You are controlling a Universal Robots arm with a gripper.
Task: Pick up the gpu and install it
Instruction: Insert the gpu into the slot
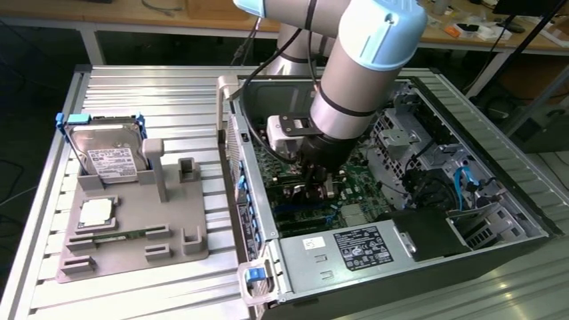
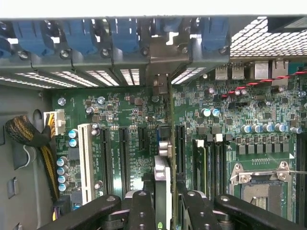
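Claw [image 2: 165, 203] clenched on the gpu [image 2: 162, 175], card upright, edge-on over the motherboard [image 2: 120, 112] slots inside the pc case [image 1: 229, 123]; risk: if its edge sits off the slot or catches the case, pressing down could tilt or jam it.

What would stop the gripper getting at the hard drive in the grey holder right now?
Probably not reachable yet: the gripper is down inside the computer case, with the gpu clamped between its fingers. The hard drive itself stands uncovered outside the case, nothing above it.
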